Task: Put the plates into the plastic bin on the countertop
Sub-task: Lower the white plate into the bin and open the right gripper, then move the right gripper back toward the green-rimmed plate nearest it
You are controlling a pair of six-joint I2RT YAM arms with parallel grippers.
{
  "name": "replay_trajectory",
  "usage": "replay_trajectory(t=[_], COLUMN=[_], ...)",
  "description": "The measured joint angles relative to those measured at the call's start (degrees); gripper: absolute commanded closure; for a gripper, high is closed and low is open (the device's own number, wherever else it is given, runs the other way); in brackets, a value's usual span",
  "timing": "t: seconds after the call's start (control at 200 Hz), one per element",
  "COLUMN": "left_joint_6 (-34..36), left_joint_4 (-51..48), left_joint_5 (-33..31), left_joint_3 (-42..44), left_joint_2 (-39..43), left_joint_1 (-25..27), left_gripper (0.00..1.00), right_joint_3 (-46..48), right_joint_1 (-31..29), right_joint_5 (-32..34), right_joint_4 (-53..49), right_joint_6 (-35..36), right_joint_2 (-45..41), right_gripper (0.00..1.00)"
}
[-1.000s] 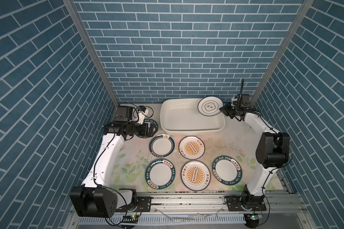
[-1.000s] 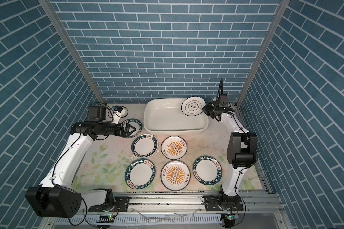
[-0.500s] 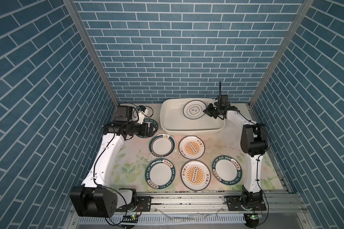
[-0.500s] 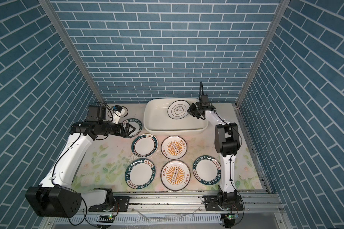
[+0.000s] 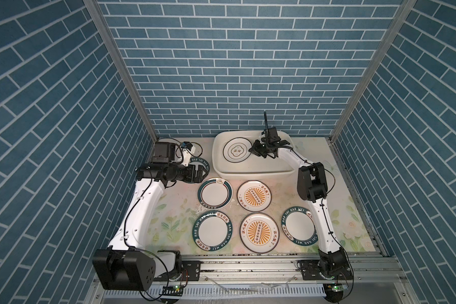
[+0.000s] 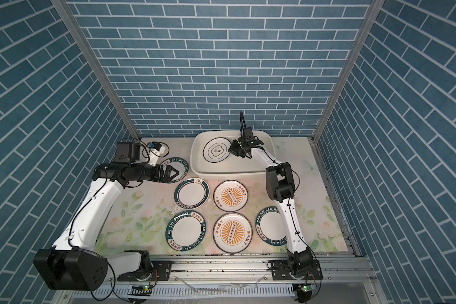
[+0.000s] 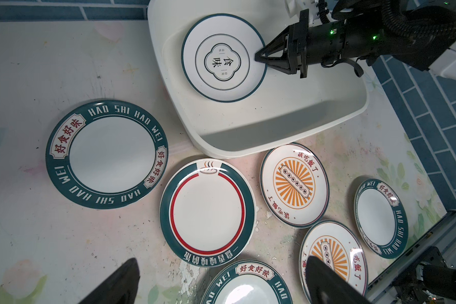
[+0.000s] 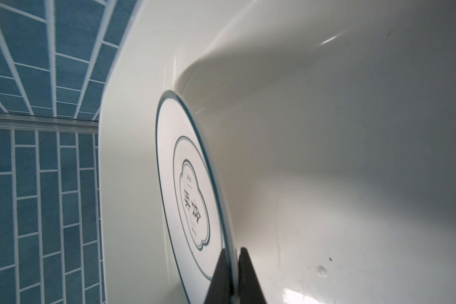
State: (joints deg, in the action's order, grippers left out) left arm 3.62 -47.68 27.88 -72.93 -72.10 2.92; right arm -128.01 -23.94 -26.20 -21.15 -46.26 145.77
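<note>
The right gripper [image 7: 258, 56] is clamped on the rim of the round white plate with thin black rings and a lobed emblem at its centre [image 7: 223, 58]. The right wrist view shows the two black fingers pinching that edge from either side [image 8: 233, 276]. The plate hangs over the left half of the large glossy white rounded-rectangular plastic bin [image 5: 256, 173], inside its rim. I cannot tell whether its underside touches the bin floor. Nothing else lies in the bin, so no plate has been set down and released there.

The left gripper [image 6: 177, 174] has its jaws spread and holds nothing. It hovers at the edge of the round white plate with a dark teal lettered rim [image 7: 107, 154], which lies flat at the back left, just beside the bin.

Six plates lie on the pale cream flower-printed countertop [image 5: 174, 210]:
- that back-left lettered plate
- a teal-rimmed plate with a red inner ring [image 5: 214, 194]
- two white plates with orange sunburst centres [image 5: 254, 196] [image 5: 259, 233]
- two more teal lettered plates in the front row [image 5: 212, 233] [image 5: 298, 229]

My judgement is that the task is at its very start. The first plate needs lowering and letting go, and the other six have yet to be moved.
</note>
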Motion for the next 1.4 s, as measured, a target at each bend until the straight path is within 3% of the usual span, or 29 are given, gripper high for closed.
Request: replay_trajectory(t=[0.415,0.675,0.895,1.22,1.4], left_joint_6=[-0.04,0.00,0.00,0.02,0.02], left_joint_4=[0.02,0.07,0.09,0.09,0.09], left_joint_5=[0.07,0.68,0.68,0.68,0.63], left_joint_3=[0.00,0.11,0.33,0.33,0.33], left_joint_2=[0.04,0.04,0.04,0.04,0.04], left_joint_1=[0.00,0.00,0.00,0.00,0.00], left_gripper=[0.00,0.01,0.00,0.00,0.01], right_joint_3=[-2.73,-2.89,-3.93,-7.32,-1.31], right_joint_1=[-0.55,-0.55,-0.55,-0.55,-0.66], right_joint_5=[-1.46,-2.36,-1.70,7.80,15.80], right_joint_4=[-2.16,-3.19,-6.71,-14.95,-16.55], right_joint_6=[-0.46,-0.94,-0.83,4.09,8.26], right_joint_2=[2.89,3.80,4.76,1.92,-11.74], right_gripper=[0.94,0.74,0.68,0.64,0.64])
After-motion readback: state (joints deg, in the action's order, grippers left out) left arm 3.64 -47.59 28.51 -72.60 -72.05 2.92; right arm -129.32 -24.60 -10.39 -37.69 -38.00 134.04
